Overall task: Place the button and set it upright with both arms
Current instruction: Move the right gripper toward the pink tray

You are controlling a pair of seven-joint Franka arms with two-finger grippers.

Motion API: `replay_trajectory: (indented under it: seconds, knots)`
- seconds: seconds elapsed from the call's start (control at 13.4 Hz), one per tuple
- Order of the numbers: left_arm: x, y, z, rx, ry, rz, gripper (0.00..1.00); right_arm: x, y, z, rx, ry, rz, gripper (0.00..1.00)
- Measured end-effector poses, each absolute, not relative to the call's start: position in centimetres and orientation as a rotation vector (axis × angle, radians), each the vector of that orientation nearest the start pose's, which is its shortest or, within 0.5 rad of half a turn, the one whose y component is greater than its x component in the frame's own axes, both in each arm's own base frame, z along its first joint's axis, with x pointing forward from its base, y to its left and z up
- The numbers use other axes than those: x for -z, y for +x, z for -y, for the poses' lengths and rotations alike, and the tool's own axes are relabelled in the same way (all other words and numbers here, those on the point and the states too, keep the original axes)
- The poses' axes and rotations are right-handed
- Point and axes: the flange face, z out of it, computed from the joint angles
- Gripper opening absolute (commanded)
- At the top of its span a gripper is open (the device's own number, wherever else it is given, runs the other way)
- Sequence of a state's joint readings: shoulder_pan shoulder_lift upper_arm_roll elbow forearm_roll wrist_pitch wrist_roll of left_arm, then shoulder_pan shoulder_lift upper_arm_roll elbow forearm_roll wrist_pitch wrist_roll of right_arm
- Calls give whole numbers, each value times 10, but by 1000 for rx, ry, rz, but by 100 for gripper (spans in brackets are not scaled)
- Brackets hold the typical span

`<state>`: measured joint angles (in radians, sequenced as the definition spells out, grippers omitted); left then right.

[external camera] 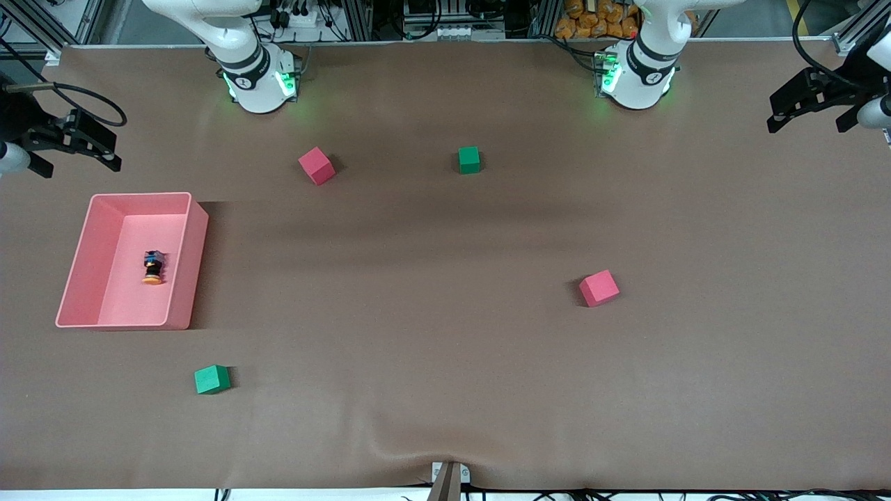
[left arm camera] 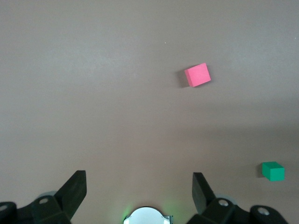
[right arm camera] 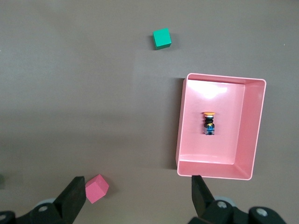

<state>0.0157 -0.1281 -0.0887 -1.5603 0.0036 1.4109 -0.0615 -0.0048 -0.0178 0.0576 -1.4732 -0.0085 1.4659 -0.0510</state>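
Observation:
The button (external camera: 152,267) lies on its side in a pink bin (external camera: 189,278) toward the right arm's end of the table, its orange cap toward the front camera. It also shows in the right wrist view (right arm camera: 209,122), inside the bin (right arm camera: 215,168). My right gripper (external camera: 80,167) hangs open and empty high over the table's end beside the bin; its fingers (right arm camera: 74,196) stand wide apart in the right wrist view. My left gripper (external camera: 807,129) hangs open and empty high over the left arm's end, with its fingers (left arm camera: 74,189) wide apart.
Two red cubes (external camera: 317,165) (external camera: 598,288) and two green cubes (external camera: 468,159) (external camera: 211,379) lie scattered on the brown table. The left wrist view shows a red cube (left arm camera: 197,74) and a green cube (left arm camera: 273,171). The right wrist view shows a green cube (right arm camera: 161,38) and a red cube (right arm camera: 96,188).

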Motion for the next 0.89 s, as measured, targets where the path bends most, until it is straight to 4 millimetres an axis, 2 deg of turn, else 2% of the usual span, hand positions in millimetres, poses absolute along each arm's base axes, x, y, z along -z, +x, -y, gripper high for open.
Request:
replay_trajectory:
  seconds: [0.6,0.74,0.89]
  knots:
    - [-682,496,32,-36,-3125,8,100,-668,539,-22,6,-3153,148,100]
    - [-682,496,32,-37,-3125,8,100,-654,547,-10,-40,-3159,115,100]
    - [-681,496,32,-40,-3125,7,100,-618,566,5,-141,-3174,79,100]
